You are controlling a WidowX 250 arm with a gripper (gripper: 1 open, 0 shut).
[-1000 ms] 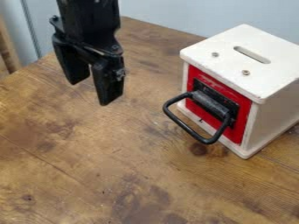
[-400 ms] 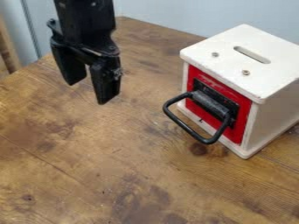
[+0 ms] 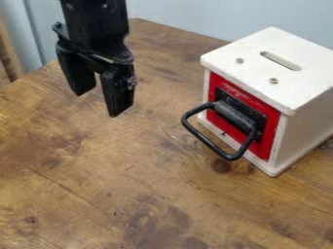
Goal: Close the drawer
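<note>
The drawer (image 3: 247, 119) has a red front panel with a dark centre and sits in the front face of a cream-white cube box (image 3: 276, 73) at the right. Its big black loop handle (image 3: 213, 133) sticks out toward the lower left, over the table. My black gripper (image 3: 99, 86) hangs above the wooden table at the upper left, well apart from the handle. Its two fingers point down with a gap between them and hold nothing, so it is open.
The wooden table top (image 3: 117, 185) spreads across the view, with its left edge near the frame's left side. A pale blue wall lies behind the box. The box top shows one slot (image 3: 274, 61).
The gripper has shifted very slightly to the left since a second ago. The drawer and box have not moved.
</note>
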